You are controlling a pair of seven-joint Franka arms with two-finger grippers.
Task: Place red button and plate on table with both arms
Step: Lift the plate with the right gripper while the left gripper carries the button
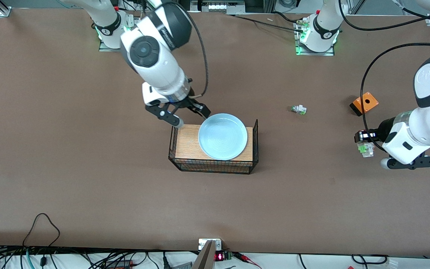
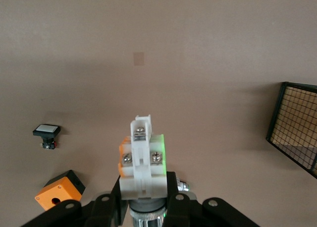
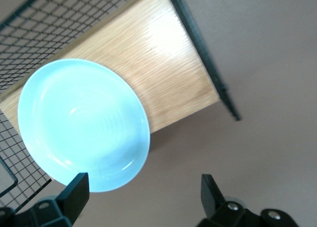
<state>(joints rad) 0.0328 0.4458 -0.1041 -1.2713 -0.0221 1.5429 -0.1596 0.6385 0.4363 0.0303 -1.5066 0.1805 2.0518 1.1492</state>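
- Red button: clamped between the left gripper fingers, whitish terminal block pointing away from the wrist, green bit along one side; the red cap itself is hidden down between the fingers.
- In the front view the same part shows as a white-and-green piece at the tip of the left gripper, high over the table toward the left arm's end.
- Plate: light blue, lying flat on the wooden top of a black wire rack near the middle of the table.
- Right gripper: fingers spread wide, holding nothing, at the plate's rim on the side toward the robot bases.
- Right wrist view: the plate edge overhangs the rack's wooden top; one finger sits just at the rim, the other finger stands well apart from the plate over bare table. No contact discernible.
- Other items on the table: a white-green part between the rack and the left arm's end; an orange box nearer that end; a black part with a white square cap beside the orange box.
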